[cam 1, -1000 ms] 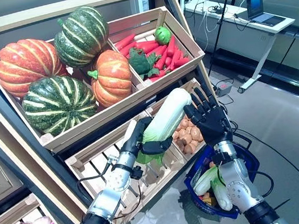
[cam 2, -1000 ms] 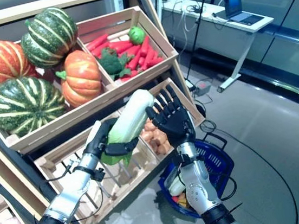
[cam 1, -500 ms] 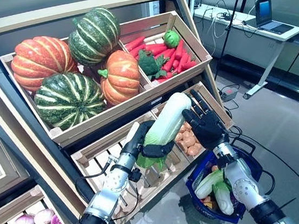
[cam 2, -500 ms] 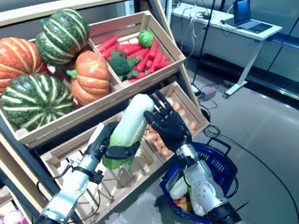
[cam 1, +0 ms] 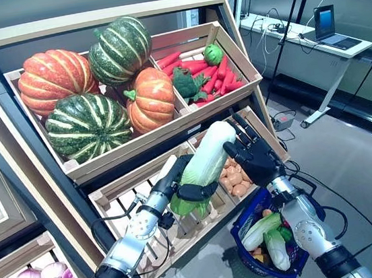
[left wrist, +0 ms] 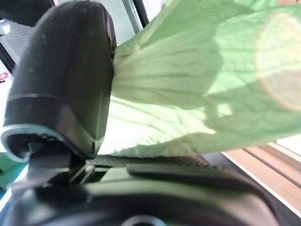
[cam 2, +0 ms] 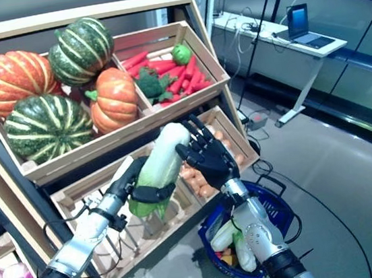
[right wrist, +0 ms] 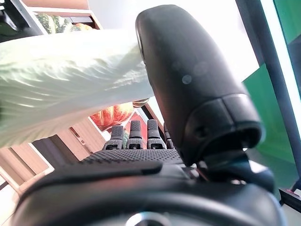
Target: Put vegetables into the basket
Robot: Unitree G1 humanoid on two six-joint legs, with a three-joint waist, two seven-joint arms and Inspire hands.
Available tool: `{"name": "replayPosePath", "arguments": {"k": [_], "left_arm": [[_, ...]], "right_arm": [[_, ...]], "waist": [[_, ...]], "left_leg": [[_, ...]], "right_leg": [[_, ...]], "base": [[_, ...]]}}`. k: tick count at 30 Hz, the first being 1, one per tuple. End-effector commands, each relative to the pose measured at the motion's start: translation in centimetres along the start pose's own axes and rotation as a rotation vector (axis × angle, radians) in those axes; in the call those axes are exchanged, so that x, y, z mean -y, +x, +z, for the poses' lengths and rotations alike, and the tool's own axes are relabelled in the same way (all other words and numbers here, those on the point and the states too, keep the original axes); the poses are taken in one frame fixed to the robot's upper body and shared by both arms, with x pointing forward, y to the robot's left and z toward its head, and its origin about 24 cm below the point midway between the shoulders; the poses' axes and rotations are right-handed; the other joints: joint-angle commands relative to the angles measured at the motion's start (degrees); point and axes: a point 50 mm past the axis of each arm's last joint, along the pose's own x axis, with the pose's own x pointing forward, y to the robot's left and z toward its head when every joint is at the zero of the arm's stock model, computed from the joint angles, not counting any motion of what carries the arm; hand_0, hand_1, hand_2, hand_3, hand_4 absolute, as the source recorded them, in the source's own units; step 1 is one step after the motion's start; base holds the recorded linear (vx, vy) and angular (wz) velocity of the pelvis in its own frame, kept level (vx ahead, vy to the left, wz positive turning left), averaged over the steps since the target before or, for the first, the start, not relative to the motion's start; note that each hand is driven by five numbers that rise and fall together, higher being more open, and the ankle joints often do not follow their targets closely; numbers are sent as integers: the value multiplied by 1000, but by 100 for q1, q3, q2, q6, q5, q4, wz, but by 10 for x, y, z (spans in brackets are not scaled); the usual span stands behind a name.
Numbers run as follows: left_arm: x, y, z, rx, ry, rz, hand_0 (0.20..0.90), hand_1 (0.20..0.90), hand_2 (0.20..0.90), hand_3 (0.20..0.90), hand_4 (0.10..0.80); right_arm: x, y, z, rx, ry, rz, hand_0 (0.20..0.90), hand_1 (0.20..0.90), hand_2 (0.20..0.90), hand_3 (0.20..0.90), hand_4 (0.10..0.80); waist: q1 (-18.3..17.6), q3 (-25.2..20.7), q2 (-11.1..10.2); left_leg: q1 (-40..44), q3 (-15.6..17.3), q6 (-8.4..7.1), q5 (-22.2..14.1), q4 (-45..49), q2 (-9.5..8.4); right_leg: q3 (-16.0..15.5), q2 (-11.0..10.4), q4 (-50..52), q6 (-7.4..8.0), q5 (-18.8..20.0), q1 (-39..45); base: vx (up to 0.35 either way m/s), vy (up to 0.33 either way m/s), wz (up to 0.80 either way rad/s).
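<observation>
Green cabbage [cam 1: 207,158] in left robot hand [cam 1: 181,183]

Both eye views look down from the head at the stand [cam 1: 106,155] and basket [cam 1: 250,222], sharing nearly one scene (slightly offset sideways). Each wrist view looks along its own hand, very close, both partly filled by the cabbage [left wrist: 197,89].
</observation>
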Motion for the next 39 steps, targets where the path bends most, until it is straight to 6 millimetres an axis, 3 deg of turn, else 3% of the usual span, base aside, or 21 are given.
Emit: {"name": "replayPosePath", "arguments": {"k": [1, 5, 8, 12, 21, 29, 30, 31, 32, 34, 39], "left_arm": [[33, 25, 87, 474, 92, -236, 300, 300, 300, 300, 400], [36, 25, 84, 467, 100, -266, 300, 300, 300, 300, 400], [35, 24, 83, 475, 126, -284, 300, 300, 300, 300, 400], [32, 23, 83, 479, 151, -294, 300, 300, 300, 300, 400], [29, 22, 79, 473, 186, -278, 300, 300, 300, 300, 400], [28, 23, 78, 471, 186, -270, 300, 300, 300, 300, 400], [29, 23, 78, 471, 185, -270, 300, 300, 300, 300, 400], [30, 22, 78, 472, 183, -271, 300, 300, 300, 300, 400], [30, 22, 78, 472, 184, -271, 300, 300, 300, 300, 400], [31, 22, 77, 472, 186, -271, 300, 300, 300, 300, 400], [32, 22, 77, 468, 187, -269, 300, 300, 300, 300, 400]], "right_arm": [[-63, 56, 35, 122, -112, 377, 900, 900, 900, 900, 800], [-66, 59, 39, 118, -111, 418, 900, 900, 900, 900, 800], [-66, 60, 34, 21, -108, 474, 900, 900, 900, 900, 800], [-58, 58, 25, -140, -244, 504, 900, 900, 900, 900, 800], [-58, 59, 31, -223, -463, 553, 900, 900, 900, 900, 800], [-61, 61, 29, -212, -392, 551, 900, 900, 900, 900, 800], [-61, 61, 28, -207, -375, 548, 775, 775, 775, 775, 717], [-61, 61, 29, -184, -340, 532, 559, 559, 559, 559, 573], [-61, 61, 29, -179, -333, 528, 422, 422, 422, 422, 482], [-60, 61, 29, -141, -294, 507, 300, 300, 300, 300, 400], [-61, 62, 33, -68, -230, 481, 300, 300, 300, 300, 400]], "waist": [[105, -201, 177], [122, -203, 174], [128, -217, 166], [139, -246, 133], [129, -216, 86], [141, -218, 89], [145, -218, 91], [149, -221, 99], [149, -222, 100], [145, -226, 110], [131, -235, 126]], "left_leg": [[157, 92, 84, -554, 45, 174], [154, 80, 81, -557, 45, 184], [159, 79, 74, -563, 45, 191], [150, 85, 65, -550, 45, 199], [115, 80, 74, -520, 45, 178], [120, 74, 72, -516, 45, 186], [123, 73, 71, -518, 45, 188], [124, 73, 69, -522, 45, 192], [123, 72, 69, -523, 45, 191], [120, 76, 68, -523, 45, 194], [120, 80, 68, -527, 45, 199]], "right_leg": [[-49, -235, 10, -77, 5, -13], [-60, -236, 10, -75, 5, -19], [-67, -239, 10, -72, 6, -19], [-82, -245, 10, -69, 19, -27], [-36, -240, 10, -80, 62, -70], [-37, -246, 10, -83, 54, -59], [-40, -247, 10, -80, 51, -54], [-47, -248, 10, -76, 46, -50], [-47, -248, 10, -76, 46, -51], [-47, -252, 10, -68, 45, -56], [-40, -256, 10, -67, 40, -60]], "base": [[0, 0, 0], [0, 0, 0], [0, 0, 0], [0, 0, 0], [0, 0, 0], [0, 0, 0], [0, 0, 0], [0, 0, 0], [0, 0, 0], [0, 0, 0], [0, 0, 0]]}}
